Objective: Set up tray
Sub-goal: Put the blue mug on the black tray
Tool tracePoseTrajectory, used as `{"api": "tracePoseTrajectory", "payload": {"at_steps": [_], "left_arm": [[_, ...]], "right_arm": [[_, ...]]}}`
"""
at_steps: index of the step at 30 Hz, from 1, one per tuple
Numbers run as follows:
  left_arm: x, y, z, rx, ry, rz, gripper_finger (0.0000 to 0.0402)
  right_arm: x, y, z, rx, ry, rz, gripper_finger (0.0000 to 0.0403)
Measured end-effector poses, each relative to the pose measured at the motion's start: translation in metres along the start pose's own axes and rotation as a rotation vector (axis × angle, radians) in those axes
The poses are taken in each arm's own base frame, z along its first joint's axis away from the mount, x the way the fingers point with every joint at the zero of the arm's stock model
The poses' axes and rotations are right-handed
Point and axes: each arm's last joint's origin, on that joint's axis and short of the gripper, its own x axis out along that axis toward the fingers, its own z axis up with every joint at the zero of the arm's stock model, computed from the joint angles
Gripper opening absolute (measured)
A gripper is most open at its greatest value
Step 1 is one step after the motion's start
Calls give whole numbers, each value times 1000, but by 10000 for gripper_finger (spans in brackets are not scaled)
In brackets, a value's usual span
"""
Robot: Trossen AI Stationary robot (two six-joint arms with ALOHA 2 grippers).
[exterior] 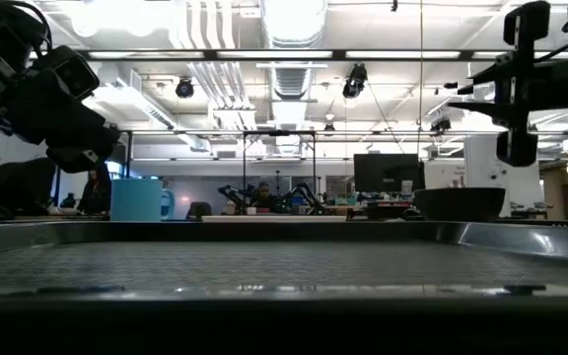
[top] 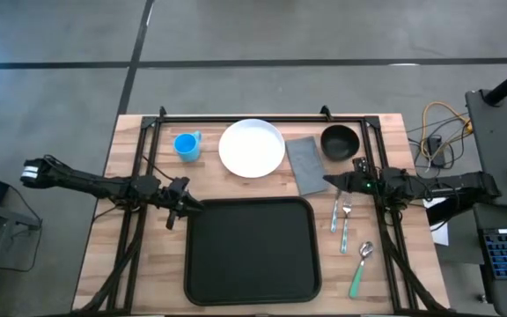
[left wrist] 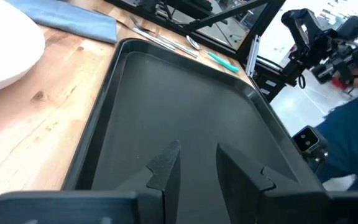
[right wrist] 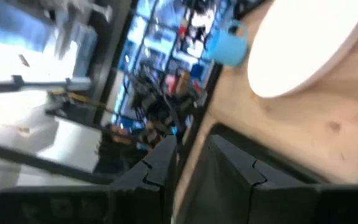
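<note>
The black tray (top: 252, 251) lies flat at the table's near middle. Behind it stand a blue cup (top: 187, 145), a white plate (top: 252, 147), a grey napkin (top: 306, 165) and a black bowl (top: 340, 141). My left gripper (top: 186, 208) hovers at the tray's far left corner. In the left wrist view its fingers (left wrist: 166, 167) stand a little apart over the tray (left wrist: 185, 106), holding nothing. My right gripper (top: 333, 182) is raised over the napkin's right edge. Its fingers (right wrist: 229, 158) are also a little apart and empty.
A knife, a fork (top: 341, 216) and a green-handled spoon (top: 360, 269) lie on the wood right of the tray. A black frame (top: 253, 117) runs along the table's far edge and down both sides. Bare wood shows left of the tray (top: 148, 264).
</note>
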Motion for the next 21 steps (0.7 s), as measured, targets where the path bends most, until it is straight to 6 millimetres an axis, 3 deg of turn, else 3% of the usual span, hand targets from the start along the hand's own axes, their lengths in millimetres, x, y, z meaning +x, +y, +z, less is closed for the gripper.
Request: {"api": "tracePoseTrajectory", "payload": {"at_steps": [5, 13, 16, 21], "left_arm": [[0, 1, 0, 315, 0, 21, 84], [1, 1, -1, 410, 13, 24, 84], [1, 0, 1, 245, -11, 17, 84], [0, -1, 12, -327, -172, 43, 84]], "right_arm": [[2, -1, 4, 2, -155, -44, 86], [6, -9, 4, 83, -281, -144, 86], [9, -11, 3, 138, -279, -156, 86], [12, -9, 3, 163, -284, -128, 86]]}}
